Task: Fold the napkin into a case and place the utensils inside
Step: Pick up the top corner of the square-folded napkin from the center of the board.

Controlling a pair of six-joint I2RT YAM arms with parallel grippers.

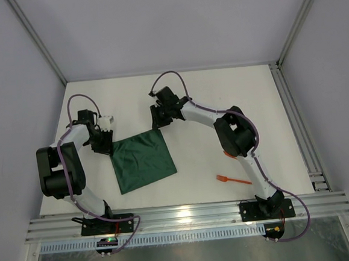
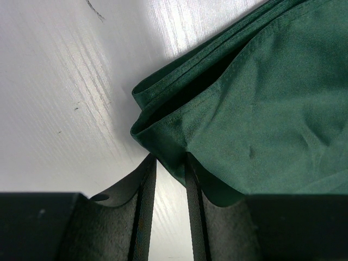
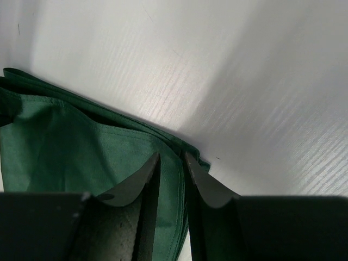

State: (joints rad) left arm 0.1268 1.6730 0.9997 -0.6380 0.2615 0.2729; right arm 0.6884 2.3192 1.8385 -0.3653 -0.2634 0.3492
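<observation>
Care belongs in the grasp: the folded napkin (image 1: 144, 162) lies on the table (image 1: 221, 102), left gripper (image 2: 168, 163) and right gripper (image 3: 171, 157) slightly parted at its far corners, so close on them without dragging layers.

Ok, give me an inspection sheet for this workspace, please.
Surface: white table, glossy.
Job's things: dark green napkin, folded in layers, flat; one orange utensil right of it; a second orange piece half hidden under the right arm.
Clutter: nothing seen.
Grippers: left gripper and right gripper, jaws slightly apart, at the napkin's far corners.
Cables: purple cables looped along both arms.
Surroundings: grey walls, aluminium rail at the near edge.
</observation>
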